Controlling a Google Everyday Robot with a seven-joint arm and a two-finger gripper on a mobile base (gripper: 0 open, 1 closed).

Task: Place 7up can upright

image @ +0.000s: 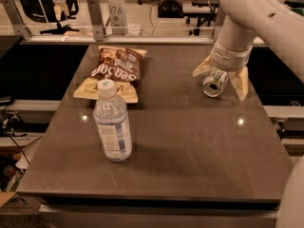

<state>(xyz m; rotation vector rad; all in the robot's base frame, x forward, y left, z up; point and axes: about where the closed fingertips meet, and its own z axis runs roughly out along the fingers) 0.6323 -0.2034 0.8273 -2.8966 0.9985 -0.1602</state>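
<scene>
The 7up can (214, 83), silver with a greenish-white label, lies on its side at the right rear of the dark table (190, 141), its round end facing the front. My gripper (221, 77) hangs over it, open, with one yellowish finger (203, 66) to the can's left and the other finger (240, 82) to its right. The fingers straddle the can and are starting to close on it. The white arm comes down from the upper right.
A clear plastic water bottle (112, 122) with a white cap stands upright at the front left. A brown and yellow chip bag (115, 65) lies at the rear left. A railing runs behind the table.
</scene>
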